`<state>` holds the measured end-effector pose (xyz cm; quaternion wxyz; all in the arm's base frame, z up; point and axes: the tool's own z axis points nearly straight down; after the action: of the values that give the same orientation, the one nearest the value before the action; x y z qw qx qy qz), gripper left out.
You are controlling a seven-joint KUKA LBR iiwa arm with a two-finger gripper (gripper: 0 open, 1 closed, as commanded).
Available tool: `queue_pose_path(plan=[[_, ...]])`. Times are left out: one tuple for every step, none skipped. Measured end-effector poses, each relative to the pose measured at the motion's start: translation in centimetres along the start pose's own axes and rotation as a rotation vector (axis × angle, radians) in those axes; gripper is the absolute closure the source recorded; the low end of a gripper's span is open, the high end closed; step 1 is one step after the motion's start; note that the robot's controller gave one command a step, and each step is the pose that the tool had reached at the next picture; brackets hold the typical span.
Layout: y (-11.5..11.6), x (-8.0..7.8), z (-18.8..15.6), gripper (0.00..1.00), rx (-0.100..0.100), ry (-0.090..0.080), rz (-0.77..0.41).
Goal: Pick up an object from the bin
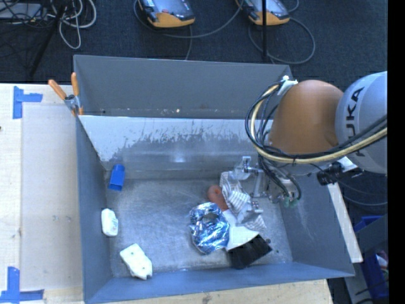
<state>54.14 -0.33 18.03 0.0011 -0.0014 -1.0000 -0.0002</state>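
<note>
Over on the left of my feed there's a small blue block [116, 177], a pale oval bit [109, 222] below it and a chunky white lump [137, 261] nearer the front. Up top, two orange-rimmed handsets [165, 7] [266, 7] and loose cables [76, 8] lie on dark carpet [209, 43].

1 high camera, angled down into the bin [190, 106]

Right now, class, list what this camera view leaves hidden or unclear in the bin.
- Reddish-brown thing: camera view, mostly covered by checked wrapper; kind unclear.
- White sheet: camera view, edges under crumpled foil and black thing.
- Bin's right wall: camera view, upper part screened by arm's orange cover.
</note>
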Motion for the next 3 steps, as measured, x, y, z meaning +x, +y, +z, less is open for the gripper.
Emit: queue_pose_path(plan=[[0.0, 0.0, 0.0, 0.0, 0.0, 0.0, 0.0], [2.4, -2.7, 9.7, 1.0, 0.0, -0.004, -0.021], [2.4, -2.7, 9.7, 1.0, 0.0, -0.004, -0.021]])
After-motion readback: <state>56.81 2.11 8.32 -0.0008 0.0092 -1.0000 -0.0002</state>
